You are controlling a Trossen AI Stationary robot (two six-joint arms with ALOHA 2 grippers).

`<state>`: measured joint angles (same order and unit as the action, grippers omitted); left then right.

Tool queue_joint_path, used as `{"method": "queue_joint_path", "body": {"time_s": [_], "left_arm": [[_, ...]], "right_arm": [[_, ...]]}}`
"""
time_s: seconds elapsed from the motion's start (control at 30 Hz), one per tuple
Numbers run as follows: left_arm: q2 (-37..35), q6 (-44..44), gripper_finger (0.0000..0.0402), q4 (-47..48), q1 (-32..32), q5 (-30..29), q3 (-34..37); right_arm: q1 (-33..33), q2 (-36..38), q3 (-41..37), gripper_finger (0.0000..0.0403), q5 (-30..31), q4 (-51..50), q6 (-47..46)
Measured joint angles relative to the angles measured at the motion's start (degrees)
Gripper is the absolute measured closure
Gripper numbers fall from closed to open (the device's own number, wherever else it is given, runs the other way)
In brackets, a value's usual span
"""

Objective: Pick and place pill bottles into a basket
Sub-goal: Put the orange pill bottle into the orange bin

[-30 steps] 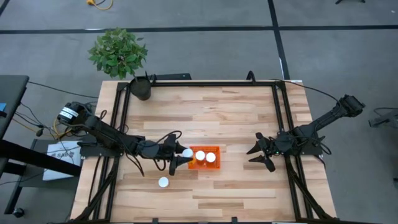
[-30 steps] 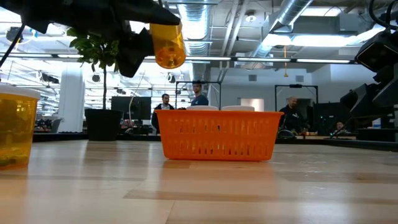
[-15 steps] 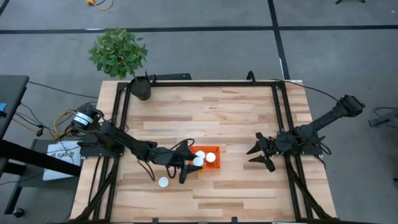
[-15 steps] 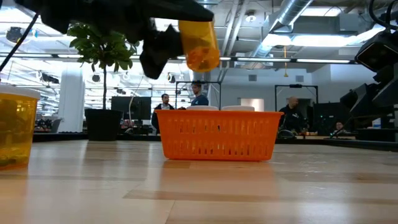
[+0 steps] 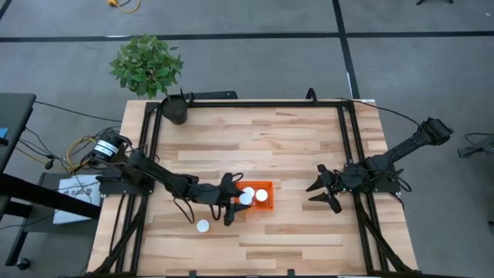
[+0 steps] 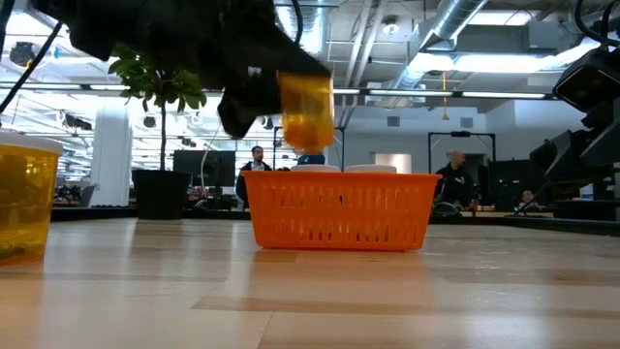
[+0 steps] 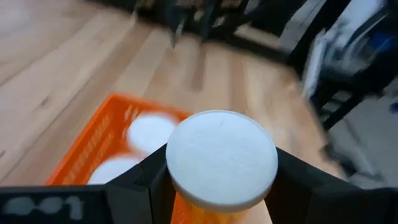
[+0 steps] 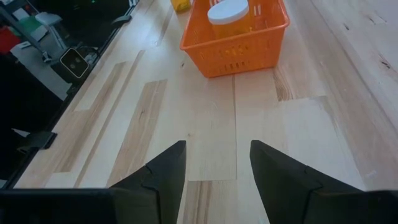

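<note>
Currently the left gripper (image 5: 229, 203) is clamped on a small orange translucent pill bottle with a round white cap (image 7: 221, 159), held above the near-left corner of the bright orange low-sided plastic basket (image 5: 265, 205), which already holds two bottles. One more bottle (image 5: 202, 225) stands on the wooden table (image 5: 293, 147), just left of the basket. Placing step, by my reading: next comes lowering and release inside the rim; the right gripper (image 8: 214, 163) waits, fingers apart, at the table's right edge.

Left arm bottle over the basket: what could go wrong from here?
1. The left gripper holds a pill bottle above the basket near its left end; released off-centre, it could clip the rim and fall outside.
2. Two bottles already stand inside; the drop may topple them.
3. One bottle stands on the table near the left arm, which could knock it when retracting.
</note>
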<state>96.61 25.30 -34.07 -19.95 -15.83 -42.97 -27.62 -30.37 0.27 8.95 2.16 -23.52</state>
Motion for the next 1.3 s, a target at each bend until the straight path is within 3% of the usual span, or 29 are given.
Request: {"method": "queue_joint_path", "body": {"time_s": [0.8,1.07,1.3], "left_arm": [[2.9,-2.2,0.0227,6.5,2.2,-1.7,0.1],[2.8,-2.3,0.0172,7.3,2.2,-1.5,0.0],[2.8,-2.8,0.0148,7.4,2.2,-1.5,0.0]], "right_arm": [[0.0,0.0,0.0,0.0232,0.0,0.0,0.0],[0.0,0.0,0.0,0.0232,0.0,0.0,0.0],[0.0,0.0,0.0,0.0232,0.0,0.0,0.0]]}}
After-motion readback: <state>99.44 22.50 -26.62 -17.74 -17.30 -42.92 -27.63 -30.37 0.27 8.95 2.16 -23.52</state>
